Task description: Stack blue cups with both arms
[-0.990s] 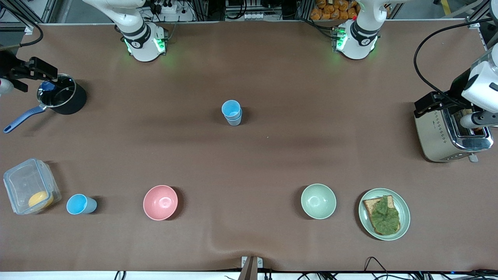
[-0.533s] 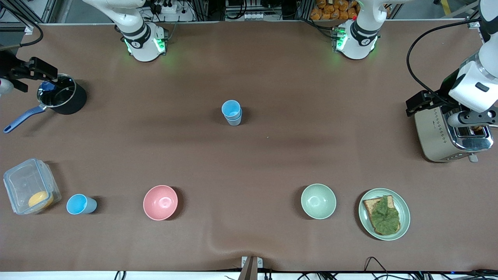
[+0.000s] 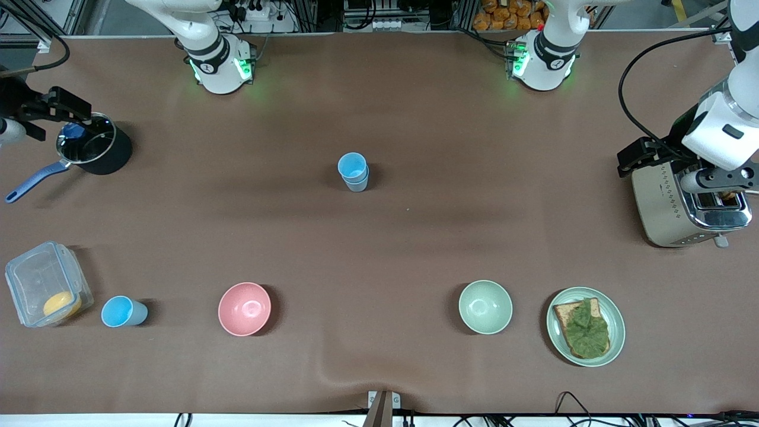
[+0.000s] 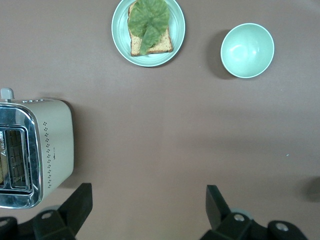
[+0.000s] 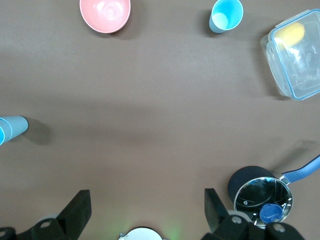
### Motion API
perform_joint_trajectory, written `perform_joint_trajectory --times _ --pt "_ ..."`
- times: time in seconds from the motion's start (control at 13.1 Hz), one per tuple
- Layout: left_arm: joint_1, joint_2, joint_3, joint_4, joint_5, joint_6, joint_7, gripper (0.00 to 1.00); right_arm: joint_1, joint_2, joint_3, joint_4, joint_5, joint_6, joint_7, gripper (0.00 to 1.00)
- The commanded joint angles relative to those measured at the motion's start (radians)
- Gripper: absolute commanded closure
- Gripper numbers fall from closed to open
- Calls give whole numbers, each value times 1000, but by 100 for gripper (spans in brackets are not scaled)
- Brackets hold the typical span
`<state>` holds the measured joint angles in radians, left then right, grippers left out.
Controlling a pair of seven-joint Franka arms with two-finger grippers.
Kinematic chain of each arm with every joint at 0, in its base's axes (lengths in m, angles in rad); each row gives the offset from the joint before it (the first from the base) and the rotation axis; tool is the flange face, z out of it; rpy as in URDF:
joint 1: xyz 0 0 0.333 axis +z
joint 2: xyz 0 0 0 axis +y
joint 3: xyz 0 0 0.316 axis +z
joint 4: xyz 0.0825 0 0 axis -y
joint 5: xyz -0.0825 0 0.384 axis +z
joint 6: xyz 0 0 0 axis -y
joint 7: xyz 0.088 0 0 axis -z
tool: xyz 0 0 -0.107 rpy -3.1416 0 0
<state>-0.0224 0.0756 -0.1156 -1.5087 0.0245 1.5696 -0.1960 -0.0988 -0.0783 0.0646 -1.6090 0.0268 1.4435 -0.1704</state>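
Two blue cups [image 3: 353, 172] stand nested in one stack at the middle of the table; the stack also shows at the edge of the right wrist view [image 5: 12, 128]. A third blue cup [image 3: 123, 312] stands alone near the front camera at the right arm's end, beside a clear box; it shows in the right wrist view too [image 5: 226, 15]. My right gripper [image 5: 145, 207] is open and empty, up in the air beside the black pot [image 3: 98, 148]. My left gripper [image 4: 148, 210] is open and empty, up over the toaster [image 3: 682, 204]. Both are well apart from the cups.
A pink bowl [image 3: 244, 308], a green bowl [image 3: 485, 306] and a green plate [image 3: 554, 332] with toast and lettuce lie in a row near the front camera. A clear lidded box [image 3: 44, 284] holds something yellow. The pot has a blue handle [image 3: 29, 182].
The left arm's hand has shifted only slightly, toward the table's middle. The right arm has barely moved. The cups have not moved.
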Motion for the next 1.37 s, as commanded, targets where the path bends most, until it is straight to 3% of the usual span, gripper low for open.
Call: perform_joint_trajectory --times 0.0,0.53,1.29 --pt "-4 -17 2 -4 0 -8 9 0 8 -15 1 -8 -1 5 12 0" --pt "4 -10 13 19 -11 -49 20 0 7 -47 3 18 7 -32 2 0" --pt "52 1 24 42 -12 -60 130 0 16 -38 0 -22 -5 24 9 0"
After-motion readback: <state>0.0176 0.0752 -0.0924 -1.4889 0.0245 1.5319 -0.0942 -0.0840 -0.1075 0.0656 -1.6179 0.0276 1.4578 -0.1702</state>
